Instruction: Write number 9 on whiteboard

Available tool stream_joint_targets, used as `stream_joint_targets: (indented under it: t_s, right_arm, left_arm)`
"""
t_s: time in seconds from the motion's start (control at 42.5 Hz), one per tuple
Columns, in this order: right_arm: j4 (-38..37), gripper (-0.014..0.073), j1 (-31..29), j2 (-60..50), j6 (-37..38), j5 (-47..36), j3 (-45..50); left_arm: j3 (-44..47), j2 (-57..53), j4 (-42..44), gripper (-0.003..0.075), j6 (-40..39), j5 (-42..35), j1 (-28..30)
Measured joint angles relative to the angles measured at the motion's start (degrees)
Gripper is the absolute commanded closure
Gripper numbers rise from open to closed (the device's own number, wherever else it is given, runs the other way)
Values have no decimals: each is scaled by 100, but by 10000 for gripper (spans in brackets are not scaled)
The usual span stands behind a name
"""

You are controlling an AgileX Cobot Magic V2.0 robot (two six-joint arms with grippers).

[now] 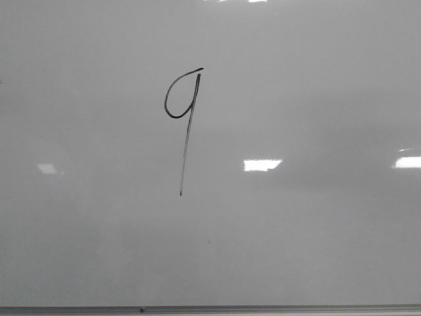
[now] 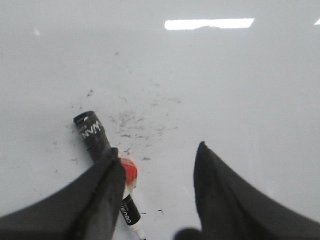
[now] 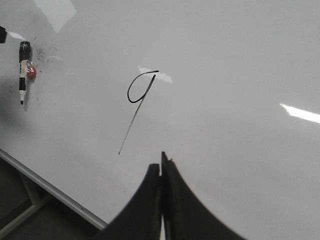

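The number 9 (image 1: pixel 182 118) is drawn in thin black marker on the whiteboard (image 1: pixel 316 237); it also shows in the right wrist view (image 3: pixel 137 92). A black marker (image 2: pixel 92 135) with a red-and-white band lies flat on the board beside my left gripper's one finger, and it shows far off in the right wrist view (image 3: pixel 23 70). My left gripper (image 2: pixel 157 160) is open and empty just above the board. My right gripper (image 3: pixel 161 167) is shut and empty, above the board near the 9's tail.
The board's grey metal frame edge (image 1: pixel 210 309) runs along the near side, and shows in the right wrist view (image 3: pixel 50 190). Faint black smudges (image 2: pixel 130 125) mark the board by the marker. Bright light reflections (image 1: pixel 262 164) lie on the board.
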Motion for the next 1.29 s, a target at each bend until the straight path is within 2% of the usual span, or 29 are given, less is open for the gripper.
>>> stream_joint_targets:
  t_s: [0.094,0.306,0.518,1.176,1.224,1.294]
  right_arm:
    - [0,614,0,0,0,0,0]
    - [0,614,0,0,0,0,0]
    - [0,614,0,0,0,0,0]
    - [0,614,0,0,0,0,0]
    - [0,614,0,0,0,0,0]
    - [0,614,0,0,0,0,0]
  left_arm:
    - [177,-681,13,741,0,215,0]
    - [601,-2087,57,739,0,771,0]
    - [689,-2809,79,739,0,946,0]
    - [716,-2876,114,739,0,910,0]
    - [749,-2903,237,739,-78,867,0]
    - [866,-3062,841,739,-666,842,0]
